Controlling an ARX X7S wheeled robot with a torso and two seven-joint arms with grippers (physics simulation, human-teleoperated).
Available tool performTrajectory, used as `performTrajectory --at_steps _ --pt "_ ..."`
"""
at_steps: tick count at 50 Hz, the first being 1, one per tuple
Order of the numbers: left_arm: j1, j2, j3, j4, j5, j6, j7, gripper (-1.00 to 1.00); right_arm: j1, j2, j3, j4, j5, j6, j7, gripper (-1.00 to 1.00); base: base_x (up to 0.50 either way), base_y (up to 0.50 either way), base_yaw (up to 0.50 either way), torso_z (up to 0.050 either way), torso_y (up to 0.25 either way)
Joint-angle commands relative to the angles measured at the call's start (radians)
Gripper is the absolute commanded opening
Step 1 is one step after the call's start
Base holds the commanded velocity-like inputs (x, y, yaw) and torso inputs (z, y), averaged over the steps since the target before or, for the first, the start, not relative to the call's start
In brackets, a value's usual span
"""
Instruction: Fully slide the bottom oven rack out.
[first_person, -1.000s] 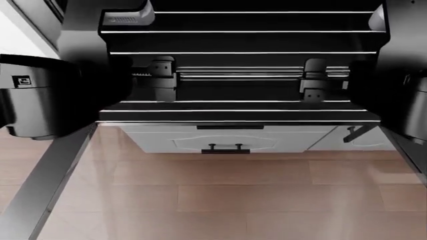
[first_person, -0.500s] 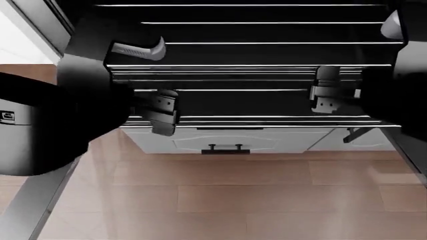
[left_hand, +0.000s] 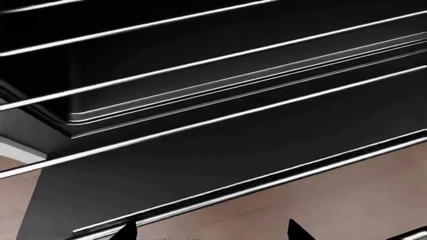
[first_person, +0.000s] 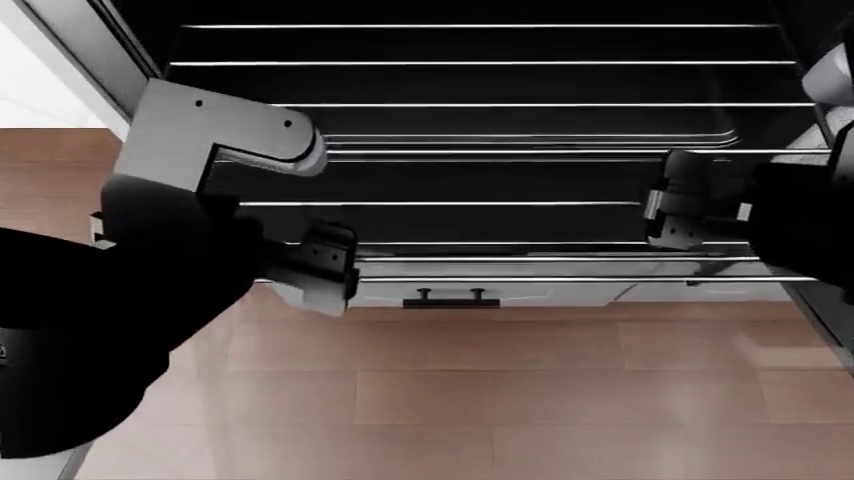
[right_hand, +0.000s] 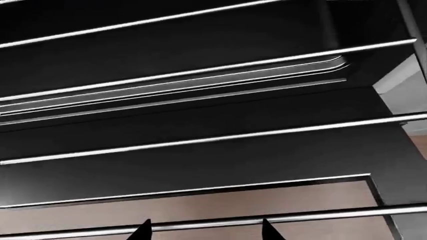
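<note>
**A:** Head view, here's what I'm seeing: the wide silvery wire bottom oven rack (first_person: 534, 205) sticks out of the big black-walled oven (first_person: 134, 60), and its doubled front rail hangs over the glass door (first_person: 534, 400), which lies open and flat with the wood floor showing through it. The left gripper (first_person: 320, 268) sits at the front rail on the left side. The right gripper (first_person: 681, 212) is on the right side, a bit further in than the left one.

**B:** Are they actually clamped on the rail though?

**A:** Honestly can't tell for either. From the head camera the left one overlaps the front rail, but the fingers are just dark blocks. In the left wrist view only two black fingertips (left_hand: 127, 231) poke in at the edge, with the front rail crossing close to them. Same deal in the right wrist view, two dark fingertips (right_hand: 143, 229) with the rail running between them. Grip or gap, no idea.

**B:** Anything else in there?

**A:** A dark flat tray (right_hand: 200, 82) with a shiny rim shows under the rack wires, deeper inside. Below the door hinge line there's a white drawer with a black handle (first_person: 451, 296).
</note>
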Motion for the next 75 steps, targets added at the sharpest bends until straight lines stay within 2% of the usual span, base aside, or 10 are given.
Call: performTrajectory --at_steps 1,12,25,34,52,63,75 --pt "0.272 -0.027 0.207 -0.325 -0.447 0.004 -0.021 1.0 -0.375 0.04 -0.226 -0.097 0.161 0.069 0.105 1.0 0.0 0.0 0.0 -0.013 -0.035" --pt "0.287 -0.057 0.202 -0.284 -0.508 0.034 -0.017 1.0 -0.417 0.102 -0.242 -0.159 0.199 0.07 0.08 1.0 -0.01 0.0 0.0 -0.013 -0.035" --pt "0.417 -0.148 0.2 -0.163 -0.51 0.108 0.041 1.0 -0.497 0.216 -0.261 -0.255 0.16 0.033 0.016 1.0 0.0 0.0 0.0 -0.013 -0.034" --pt "0.416 -0.183 0.221 -0.096 -0.592 0.112 -0.007 1.0 -0.525 0.243 -0.279 -0.307 0.155 0.045 0.005 1.0 0.0 0.0 0.0 -0.012 -0.03" --pt "0.454 -0.273 0.24 0.088 -0.681 0.175 -0.049 1.0 -0.634 0.409 -0.343 -0.445 0.068 0.02 -0.123 1.0 -0.01 0.0 0.0 -0.01 -0.023" --pt "0.431 -0.306 0.242 0.139 -0.76 0.185 -0.078 1.0 -0.645 0.455 -0.349 -0.494 0.071 0.044 -0.142 1.0 0.0 0.0 0.0 -0.008 -0.017" --pt "0.481 -0.363 0.258 0.21 -0.768 0.168 -0.027 1.0 -0.679 0.458 -0.38 -0.543 0.056 0.004 -0.145 1.0 0.0 0.0 0.0 -0.008 -0.015"
